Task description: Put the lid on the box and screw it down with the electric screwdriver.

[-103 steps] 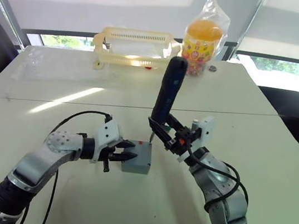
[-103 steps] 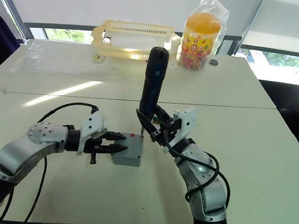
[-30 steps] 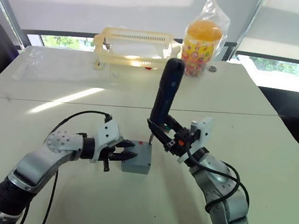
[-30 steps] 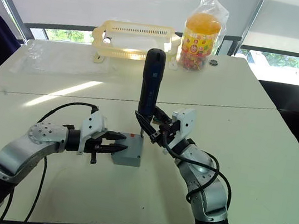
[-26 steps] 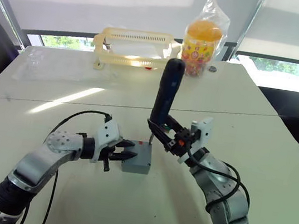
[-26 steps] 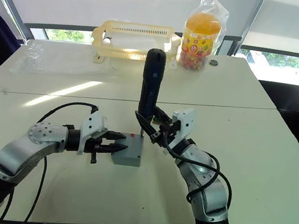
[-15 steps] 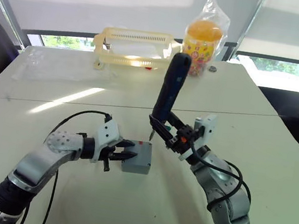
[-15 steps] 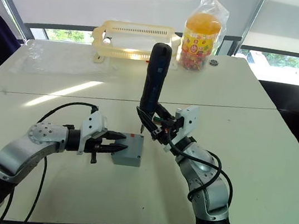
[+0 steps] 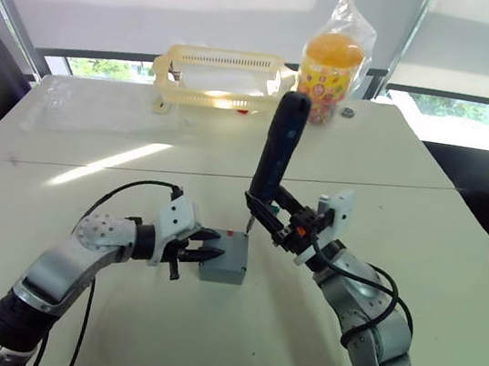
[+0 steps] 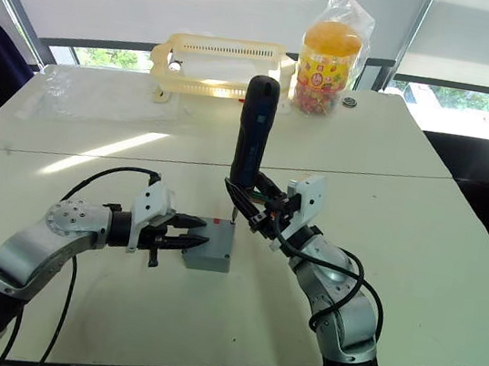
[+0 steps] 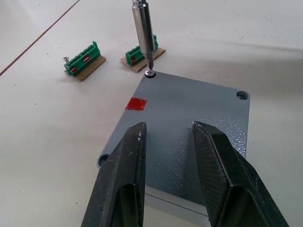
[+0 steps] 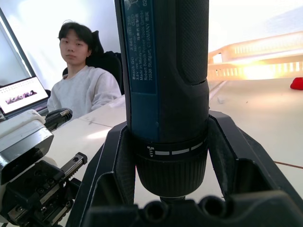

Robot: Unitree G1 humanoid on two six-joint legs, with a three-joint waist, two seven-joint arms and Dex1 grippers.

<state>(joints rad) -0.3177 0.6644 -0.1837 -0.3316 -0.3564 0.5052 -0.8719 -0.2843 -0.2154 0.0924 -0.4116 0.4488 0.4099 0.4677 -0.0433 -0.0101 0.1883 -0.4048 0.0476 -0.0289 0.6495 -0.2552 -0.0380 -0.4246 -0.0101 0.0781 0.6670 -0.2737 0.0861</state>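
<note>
Driving: right gripper (image 10: pixel 254 210) clamps the electric screwdriver (image 10: pixel 253 134) upright, bit on a corner screw (image 11: pixel 150 73) of the lid (image 11: pixel 189 123).
Bracing: left gripper (image 11: pixel 168 142), fingers apart, over the lid's left edge.
Location: lid seated on the box (image 9: pixel 225 260), mid-table (image 9: pixel 452 269).
Handling: rigid plastic, probably light; brace by the sides.
Containers: box closed, contents hidden; yellow basket (image 9: pixel 219 76), contents unclear; bagged jar (image 9: pixel 331 63).
</note>
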